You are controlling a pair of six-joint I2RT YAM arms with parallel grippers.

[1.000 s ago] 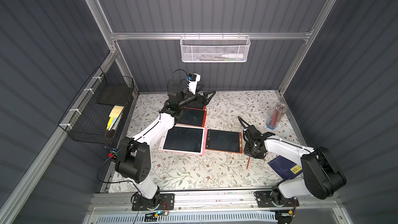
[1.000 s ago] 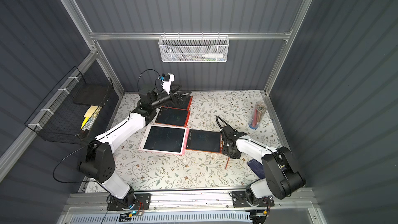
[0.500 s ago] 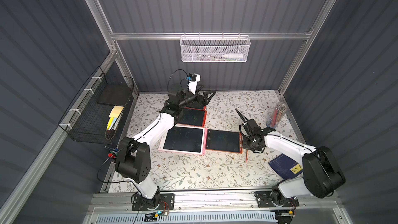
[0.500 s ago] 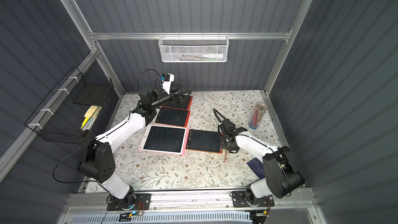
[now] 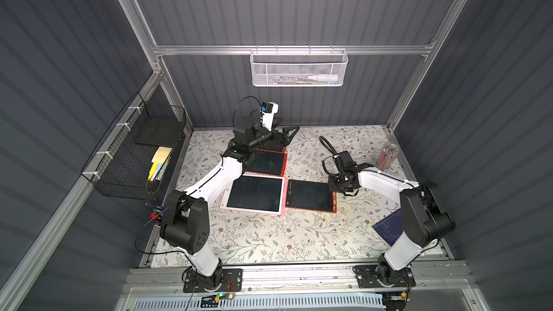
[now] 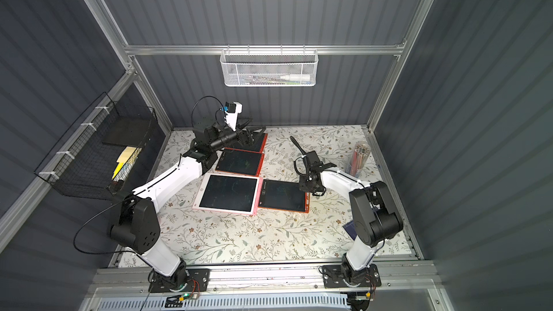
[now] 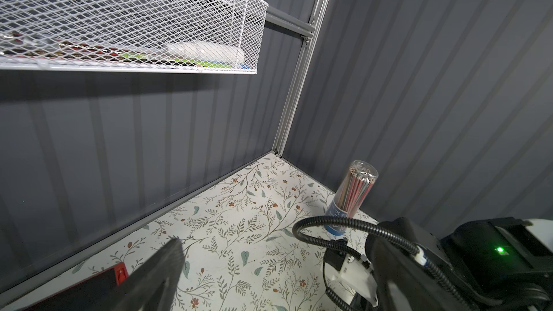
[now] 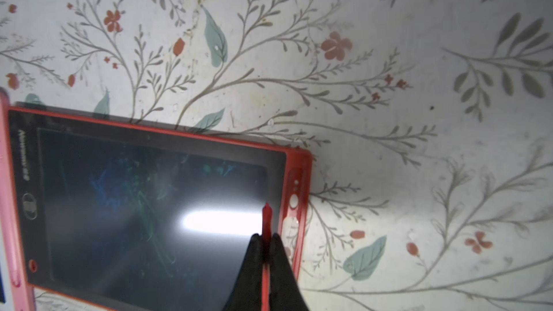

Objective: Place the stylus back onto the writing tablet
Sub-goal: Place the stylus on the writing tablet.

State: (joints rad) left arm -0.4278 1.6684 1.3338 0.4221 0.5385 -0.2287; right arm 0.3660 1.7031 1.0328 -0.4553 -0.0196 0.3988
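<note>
Floral surface (image 5: 269, 234) under both arms. My left tool (image 5: 284, 128) hangs spread near the back wall. My right tool (image 8: 264, 239) pinches the red stylus (image 8: 266, 216), tip over the red tablet (image 8: 119, 204), whose lettering is too blurred to read.

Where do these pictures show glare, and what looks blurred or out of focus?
Right wrist view: a white glare patch lies on the dark screen of the red tablet, next to the tip of the stylus; the right hand and the pink tablet edge look soft. Left wrist view: sharp except for the blurred gripper fingers, and the white mesh basket shadows the wall behind it.
</note>
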